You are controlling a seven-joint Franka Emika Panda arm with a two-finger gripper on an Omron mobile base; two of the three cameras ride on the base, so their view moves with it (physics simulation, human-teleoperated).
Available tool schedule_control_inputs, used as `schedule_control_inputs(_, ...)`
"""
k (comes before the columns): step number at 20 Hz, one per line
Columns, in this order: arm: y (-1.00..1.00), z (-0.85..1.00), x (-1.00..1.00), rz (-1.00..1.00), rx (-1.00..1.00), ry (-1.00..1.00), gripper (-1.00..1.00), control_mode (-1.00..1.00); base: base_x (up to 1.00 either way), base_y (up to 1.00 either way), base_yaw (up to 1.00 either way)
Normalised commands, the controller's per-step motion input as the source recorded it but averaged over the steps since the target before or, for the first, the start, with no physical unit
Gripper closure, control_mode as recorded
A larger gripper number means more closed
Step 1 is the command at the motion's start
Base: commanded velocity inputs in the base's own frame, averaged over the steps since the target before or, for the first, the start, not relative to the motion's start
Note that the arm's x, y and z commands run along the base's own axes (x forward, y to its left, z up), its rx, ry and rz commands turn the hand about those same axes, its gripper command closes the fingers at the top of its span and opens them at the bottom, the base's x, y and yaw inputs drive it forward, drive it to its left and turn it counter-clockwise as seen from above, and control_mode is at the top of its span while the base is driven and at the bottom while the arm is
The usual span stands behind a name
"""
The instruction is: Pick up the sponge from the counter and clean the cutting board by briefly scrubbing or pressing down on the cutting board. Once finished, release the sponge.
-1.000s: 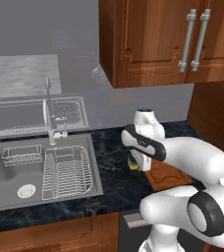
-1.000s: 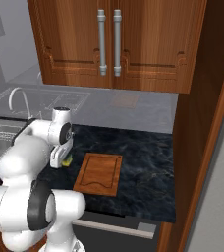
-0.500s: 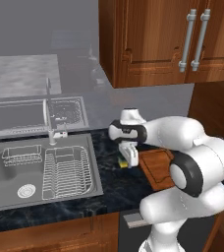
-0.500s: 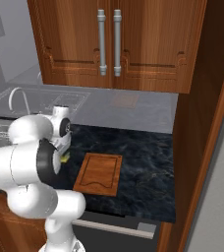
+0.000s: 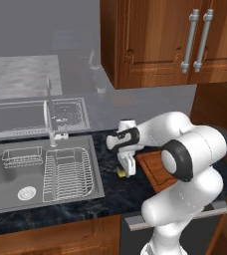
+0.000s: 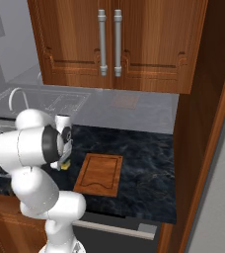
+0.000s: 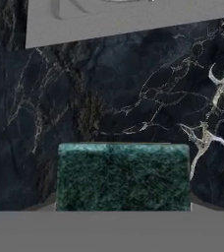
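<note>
The sponge (image 7: 123, 176) is held in my gripper just over the black marble counter (image 7: 133, 93), dark green top up; its yellow edge (image 5: 120, 172) peeks out under the hand. My gripper (image 5: 127, 169) points straight down over it, lowered close to the counter, with its fingers closed on the sides of the sponge. From the right, the gripper (image 6: 63, 161) stands just left of the reddish-brown cutting board (image 6: 100, 173), with the sponge (image 6: 65, 166) at its tips. The cutting board (image 5: 156, 168) lies bare, right of the sponge.
A steel sink (image 5: 16, 172) with a wire rack (image 5: 68, 172) and a tap (image 5: 50, 117) lies left of the sponge; its rim (image 7: 109, 22) is close. Wooden cabinets (image 6: 109, 44) hang above, and a tall wooden side panel (image 6: 208, 128) closes off the right.
The hand has carried the sponge left, toward the sink, and lowered it toward the counter, and the arm's elbow has swung out. The sponge has moved with the hand; the board has not moved.
</note>
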Motion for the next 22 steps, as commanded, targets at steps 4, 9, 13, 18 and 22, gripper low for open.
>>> schedule_control_inputs(4,0.01,-0.42,-0.11,0.00,0.00,-0.13,-1.00,-1.00,0.00,0.00,0.00)
schedule_control_inputs(9,0.00,-0.12,-0.11,0.00,0.00,-0.14,-1.00,-1.00,0.00,0.00,0.00)
schedule_control_inputs(13,0.00,0.09,0.00,0.00,0.00,-0.13,-1.00,-1.00,0.00,0.00,0.00)
schedule_control_inputs(18,-0.07,0.50,0.00,0.02,0.00,-0.07,-1.00,-1.00,0.00,0.00,0.00)
schedule_control_inputs(22,-0.03,0.73,0.00,0.01,0.00,-0.05,-1.00,-1.00,0.00,0.00,0.00)
